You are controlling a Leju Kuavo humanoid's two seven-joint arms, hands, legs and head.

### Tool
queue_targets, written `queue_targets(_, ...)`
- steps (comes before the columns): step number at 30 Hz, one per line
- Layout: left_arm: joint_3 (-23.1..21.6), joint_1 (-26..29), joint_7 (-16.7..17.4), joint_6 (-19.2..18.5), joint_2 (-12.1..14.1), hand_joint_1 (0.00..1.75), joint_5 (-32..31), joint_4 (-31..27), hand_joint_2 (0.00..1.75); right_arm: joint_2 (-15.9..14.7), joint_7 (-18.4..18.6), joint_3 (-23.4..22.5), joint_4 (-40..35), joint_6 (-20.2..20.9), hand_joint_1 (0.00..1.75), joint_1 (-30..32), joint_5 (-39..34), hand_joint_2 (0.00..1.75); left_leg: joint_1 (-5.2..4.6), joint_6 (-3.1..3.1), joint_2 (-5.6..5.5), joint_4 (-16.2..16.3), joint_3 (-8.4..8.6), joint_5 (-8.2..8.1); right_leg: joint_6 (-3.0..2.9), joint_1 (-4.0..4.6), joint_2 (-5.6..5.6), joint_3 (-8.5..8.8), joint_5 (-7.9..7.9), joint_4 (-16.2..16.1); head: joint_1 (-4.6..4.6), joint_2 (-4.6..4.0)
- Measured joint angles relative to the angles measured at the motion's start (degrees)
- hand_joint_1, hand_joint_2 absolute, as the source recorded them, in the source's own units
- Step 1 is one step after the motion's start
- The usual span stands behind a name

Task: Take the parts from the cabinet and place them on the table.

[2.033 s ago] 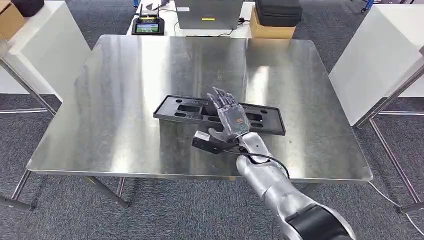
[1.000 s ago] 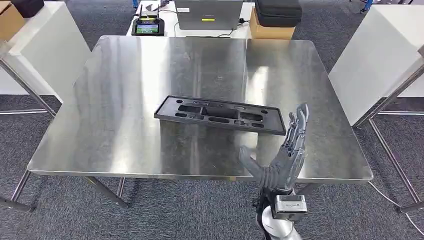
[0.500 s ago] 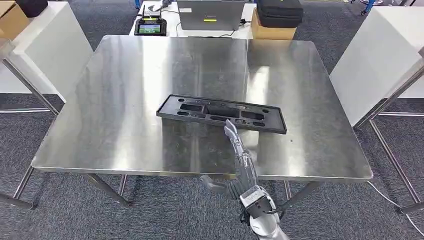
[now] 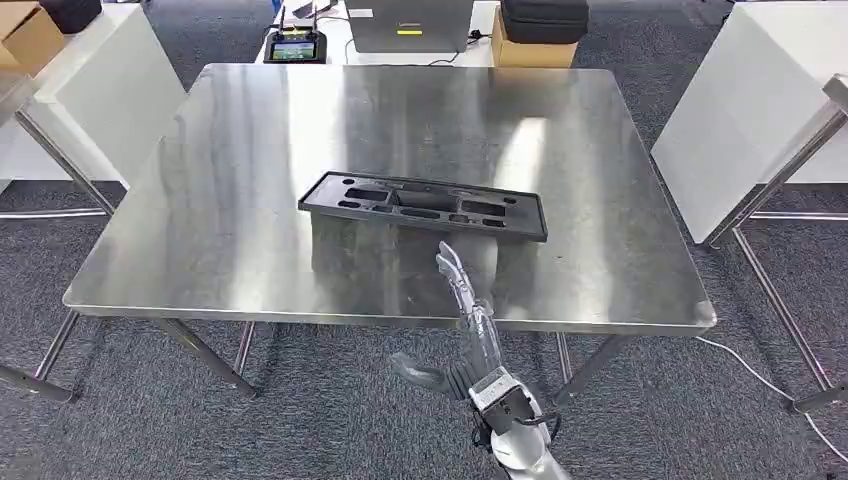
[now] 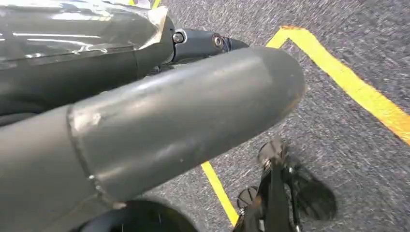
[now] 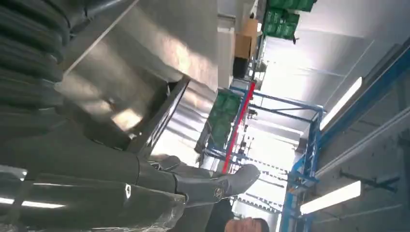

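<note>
Right robot hand [image 4: 470, 340] was spread, held nothing, low by near bench [image 4: 250, 180] edge. Black part [image 4: 423, 205] lay flat on bench beyond fingertips, likely set there on purpose. Left robot hand [image 5: 145, 125]: over carpeted floor, nothing seen in it.

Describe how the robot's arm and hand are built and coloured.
The right hand has slender dark grey fingers with metallic segments and a thick grey thumb. Behind it sits a small silver-and-black block at the wrist, with thin black cable beside it, then a silver arm. In the left wrist view, the left hand shows a smooth, rounded dark grey thumb and glossy dark fingers.
</note>
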Motion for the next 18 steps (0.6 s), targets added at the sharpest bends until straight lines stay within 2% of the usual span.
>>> queue_targets(1, 0.00, 0.07, 0.11, 0.00, -0.05, 0.00, -0.05, 0.00, 0.00, 0.07, -0.13, -0.13, -0.42, 0.38, 0.00, 0.20, -0.15, 1.75, -0.52, 0.39, -0.18, 0.13, 0.33, 1.65, 0.29, 0.01, 0.05, 0.13, 0.30, -0.41, 0.22, -0.02)
queue_targets(2, 0.00, 0.15, 0.11, 0.00, -0.07, 0.00, -0.22, 0.00, 0.00, 0.26, -0.17, -0.13, -0.68, 0.70, 0.00, 0.08, -0.20, 1.75, -0.76, 0.79, -0.20, -0.23, 0.05, 1.68, 0.54, 0.01, -0.01, 0.21, 0.45, -0.36, -0.22, -0.02)
queue_targets(4, -0.02, 0.05, 0.03, -0.35, 0.00, 0.00, -0.52, 0.00, 0.00, 0.37, -0.15, -0.37, -0.92, 1.10, 0.00, 0.31, -0.20, 1.75, -1.03, 1.60, -0.12, -0.36, -0.76, 1.96, 1.50, -0.07, 0.02, 0.20, 1.24, -0.88, -0.17, -0.02)
queue_targets(5, -0.07, 0.10, -0.15, -0.35, 0.00, 0.00, -0.81, 0.00, 0.00, 0.37, -0.20, -0.55, -1.12, 1.27, 0.00, 0.35, -0.13, 1.75, -0.93, 2.28, 0.04, -1.27, -0.85, 3.09, 2.02, 0.36, 0.08, -0.69, 1.80, -1.22, -0.19, -0.02)
queue_targets(6, -0.11, 0.02, -0.28, -0.42, -0.07, 0.00, -1.16, 0.00, 0.00, 0.35, -0.31, -0.70, -1.12, 1.38, 0.00, 0.29, -0.09, 1.75, -0.53, 2.62, 0.54, -1.71, -1.11, 3.94, 1.81, 0.11, 0.08, -0.39, 0.74, -0.05, -0.21, -0.02)
queue_targets(7, -0.26, -0.02, -0.35, -0.42, -0.11, 0.00, -1.77, 0.00, 0.00, 0.35, -0.39, -0.83, -1.16, 1.42, 0.00, 0.27, -0.09, 1.75, -0.65, 3.20, 0.48, -1.90, -2.03, 4.68, 1.09, 0.24, 0.14, -1.68, -2.54, 2.38, -0.06, -0.02)
queue_targets(8, -0.44, -0.01, -0.37, -0.50, -0.07, 0.00, -2.07, 0.00, 0.00, 0.31, -0.61, -0.90, -1.16, 1.45, 0.00, 0.29, -0.09, 1.75, -0.72, 3.39, 0.54, -1.88, -2.85, 5.34, 0.49, 0.11, 0.17, -3.10, -6.13, 6.38, 0.09, -0.02)
queue_targets(9, -0.52, 0.02, -0.37, -0.52, -0.07, 0.00, -2.19, 0.00, 0.00, 0.26, -0.74, -0.94, -1.14, 1.47, 0.00, 0.34, -0.02, 1.75, -0.80, 3.46, 0.60, -1.86, -3.73, 5.98, 0.29, 0.08, 0.17, -4.18, -8.83, 10.51, 0.16, -0.02)
queue_targets(10, -0.59, 0.02, -0.37, -0.52, -0.05, 0.00, -2.19, 0.00, 0.00, 0.26, -0.79, -0.94, -1.10, 1.51, 0.00, 0.35, 0.06, 1.75, -0.91, 3.48, 0.68, -1.78, -4.78, 6.71, 0.44, 0.09, 0.17, -4.90, -10.55, 14.43, 0.09, -0.02)
queue_targets(11, -0.63, 0.04, -0.37, -0.55, -0.05, 0.00, -2.19, 0.00, 0.00, 0.24, -0.81, -0.94, -1.01, 1.51, 0.00, 0.35, 0.06, 1.75, -0.99, 3.44, 0.77, -1.73, -5.31, 7.39, 0.93, 0.08, 0.18, -4.62, -10.68, 16.26, 0.11, -0.02)
queue_targets(12, -0.68, 0.06, -0.37, -0.57, -0.05, 0.00, -2.19, 0.00, 0.00, 0.22, -0.83, -0.96, -0.90, 1.53, 0.00, 0.34, 0.06, 1.75, -1.02, 3.31, 0.78, -1.67, -6.22, 8.07, 1.60, 0.07, 0.17, -3.05, -9.63, 15.65, 0.11, -0.02)
queue_targets(13, -0.72, 0.08, -0.28, -0.57, -0.05, 0.00, -2.19, 0.00, 0.00, 0.22, -0.83, -0.96, -0.74, 1.58, 0.00, 0.27, 0.09, 1.75, -1.02, 3.15, 0.78, -1.58, -7.07, 8.71, 2.36, 0.08, 0.17, -0.42, -7.71, 12.74, 0.14, -0.02)
queue_targets(14, -0.72, 0.07, -0.17, -0.55, -0.09, 0.00, -2.19, 0.00, 0.00, 0.22, -0.81, -0.96, -0.55, 1.77, 0.00, 0.16, 0.20, 1.75, -1.02, 2.94, 0.78, -1.48, -7.87, 9.33, 2.76, 0.07, 0.16, 3.19, -6.14, 7.88, 0.13, -0.02)
queue_targets(15, -0.74, 0.05, -0.06, -0.52, -0.11, 0.00, -2.19, 0.00, 0.00, 0.24, -0.81, -0.96, -0.37, 1.91, 0.00, -0.03, 0.30, 1.75, -1.02, 2.66, 0.74, -1.27, -8.52, 9.94, 2.54, 0.07, 0.16, 7.29, -5.91, 2.10, 0.11, -0.02)
queue_targets(16, -0.81, 0.01, -0.04, -0.50, -0.11, 0.00, -2.19, 0.00, 0.00, 0.28, -0.76, -0.94, -0.26, 1.93, 0.00, -0.33, 0.41, 1.75, -1.38, 2.25, 0.67, -1.02, -9.09, 10.36, 1.70, 0.40, 0.19, 10.44, -7.94, -3.19, 0.13, -0.02)
queue_targets(17, -0.83, 0.07, 0.00, -0.50, -0.13, 0.00, -2.21, 0.00, 0.00, 0.31, -0.72, -0.94, -0.11, 1.97, 0.00, -0.25, 0.46, 1.75, -1.24, 1.93, 0.73, -1.37, -8.77, 10.95, 1.30, 0.84, 0.33, 9.67, -7.18, -2.21, -0.22, 0.00)
queue_targets(18, -0.83, 0.09, 0.09, -0.44, -0.13, 0.00, -2.25, 0.00, 0.00, 0.31, -0.72, -0.96, 0.00, 1.99, 0.00, -0.49, 0.70, 1.75, -1.26, 1.59, 0.72, -1.23, -8.71, 11.26, 1.10, 0.82, 0.45, 9.11, -7.13, -2.81, 0.27, -0.04)
